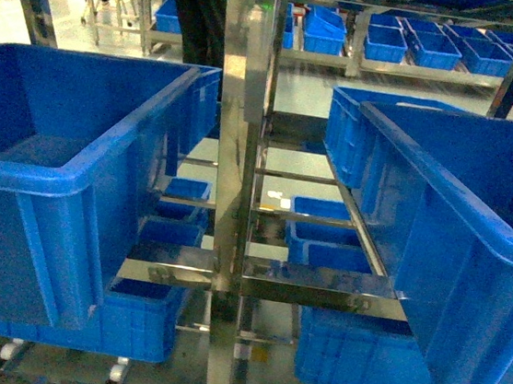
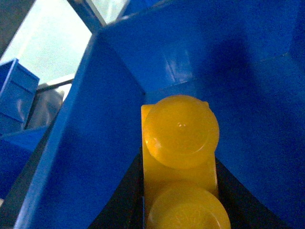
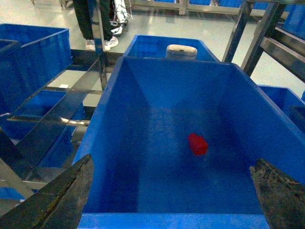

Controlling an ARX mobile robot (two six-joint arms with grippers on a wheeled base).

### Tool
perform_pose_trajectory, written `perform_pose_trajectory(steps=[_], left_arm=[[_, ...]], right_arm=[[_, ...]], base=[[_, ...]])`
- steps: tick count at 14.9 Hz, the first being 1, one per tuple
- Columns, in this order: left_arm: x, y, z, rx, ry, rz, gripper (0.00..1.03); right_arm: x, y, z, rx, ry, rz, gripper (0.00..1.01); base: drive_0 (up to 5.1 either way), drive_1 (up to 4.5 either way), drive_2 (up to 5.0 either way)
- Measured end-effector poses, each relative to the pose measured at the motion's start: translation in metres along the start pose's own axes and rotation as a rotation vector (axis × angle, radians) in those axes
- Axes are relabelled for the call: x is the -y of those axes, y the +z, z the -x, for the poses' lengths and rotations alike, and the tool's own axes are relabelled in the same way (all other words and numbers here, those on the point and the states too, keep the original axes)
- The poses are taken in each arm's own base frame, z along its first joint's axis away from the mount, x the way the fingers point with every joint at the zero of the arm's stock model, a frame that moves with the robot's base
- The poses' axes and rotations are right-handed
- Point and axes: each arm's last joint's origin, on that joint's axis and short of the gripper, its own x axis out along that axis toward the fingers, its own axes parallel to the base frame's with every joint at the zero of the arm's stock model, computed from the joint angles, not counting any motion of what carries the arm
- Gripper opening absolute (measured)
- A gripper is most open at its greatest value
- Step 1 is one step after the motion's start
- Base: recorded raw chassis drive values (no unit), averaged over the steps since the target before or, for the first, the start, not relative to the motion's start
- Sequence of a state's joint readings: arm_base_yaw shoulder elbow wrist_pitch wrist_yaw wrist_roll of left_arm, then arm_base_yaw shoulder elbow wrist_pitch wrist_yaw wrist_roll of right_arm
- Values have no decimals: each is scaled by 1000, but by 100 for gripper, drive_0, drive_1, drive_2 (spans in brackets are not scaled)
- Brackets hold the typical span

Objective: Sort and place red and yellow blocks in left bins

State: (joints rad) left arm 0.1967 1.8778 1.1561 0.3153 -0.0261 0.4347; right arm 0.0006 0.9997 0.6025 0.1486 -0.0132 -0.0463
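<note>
One yellow block (image 2: 180,157); one red block (image 3: 197,143).

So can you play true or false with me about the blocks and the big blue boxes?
1. The left gripper holds a yellow block with round studs. True.
2. The yellow block is already lying on the floor of a crate. False: it sits between the fingers, above the inside of a blue crate.
3. A red block lies on the bottom of the crate under the right gripper. True.
4. The right gripper is squeezing the red block. False: its fingers are spread wide at the crate's near rim, apart from the block.
5. The red block has green blocks beside it. False: it lies alone in that crate.
</note>
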Motion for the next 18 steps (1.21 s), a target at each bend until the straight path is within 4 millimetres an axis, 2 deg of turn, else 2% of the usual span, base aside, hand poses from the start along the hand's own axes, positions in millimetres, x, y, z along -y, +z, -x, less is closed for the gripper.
perform_pose_trajectory(steps=[2,6,9,13,15,16,18], left_arm=[[-6,-16,-28,-73,-7,-4,27],[-25,-42,-65,-136,-2,-17,27],[-23,-57,-76,-169,-39,-18,27],[-14,-56,-77,-135,-57,-18,27],[-7,-45,-79,-66,-85,8,49],[-5,-33,-75,-32,-105,40,61],[-14,0,-52,47,-140,84,85]], right_arm=[[0,0,0,0,0,0,98],[0,0,0,0,0,0,98],[0,0,0,0,0,0,98],[0,0,0,0,0,0,98],[0,0,0,0,0,0,98],[0,0,0,0,0,0,98],[0,0,0,0,0,0,98]], base=[[0,0,0],[0,0,0],[0,0,0],[0,0,0],[0,0,0],[0,0,0],[0,0,0]])
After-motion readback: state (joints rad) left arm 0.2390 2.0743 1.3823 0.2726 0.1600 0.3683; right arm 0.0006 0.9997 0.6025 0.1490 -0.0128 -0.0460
